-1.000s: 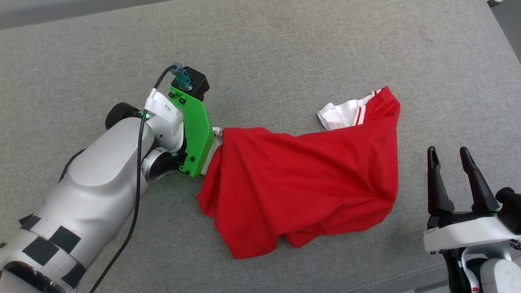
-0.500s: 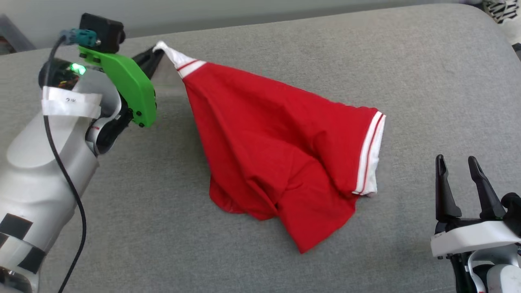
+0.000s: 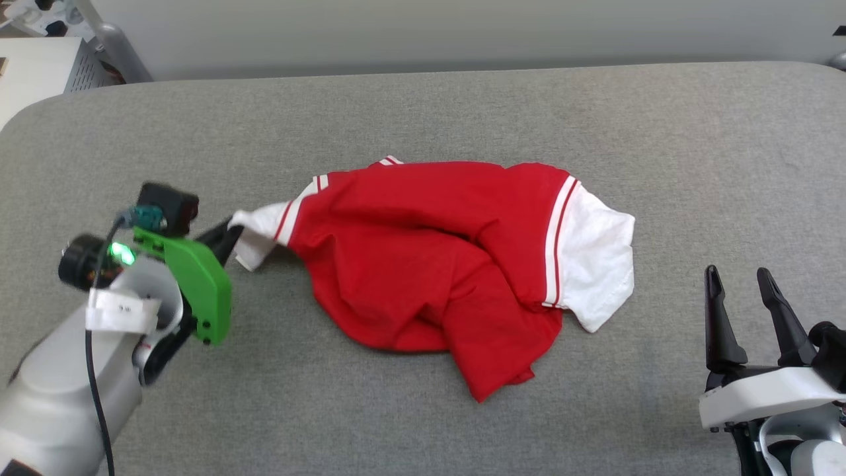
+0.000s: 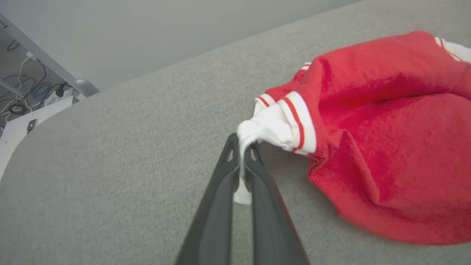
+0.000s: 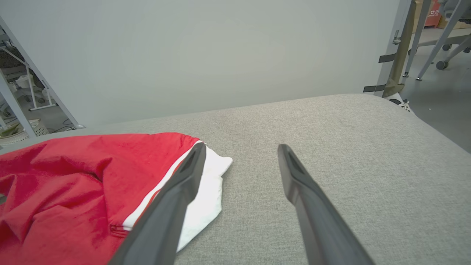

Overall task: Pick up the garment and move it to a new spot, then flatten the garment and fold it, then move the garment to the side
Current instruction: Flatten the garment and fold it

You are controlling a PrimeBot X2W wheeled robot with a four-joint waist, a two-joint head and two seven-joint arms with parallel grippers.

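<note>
Pinching the tip of a white sleeve (image 3: 261, 225), our left tool (image 3: 231, 230) holds the garment (image 3: 423, 264) by that one corner. In the left wrist view its two dark fingers (image 4: 217, 206) are pressed together, with a bunch of white cloth squeezed between them at the tips.

We note the garment lying crumpled on the grey padded table (image 3: 462, 106), near its middle. The red body is uppermost, in folds and creases. The held sleeve is drawn out to the left, its red-and-white trim just past the fingertips. The other white sleeve (image 3: 598, 264) lies flat at the garment's right end, on the side of our right tool (image 3: 737, 272). A red flap points toward the near edge.

The right tool sits at the lower right of the head view, fingers spread wide and holding nothing, apart from the cloth.
</note>
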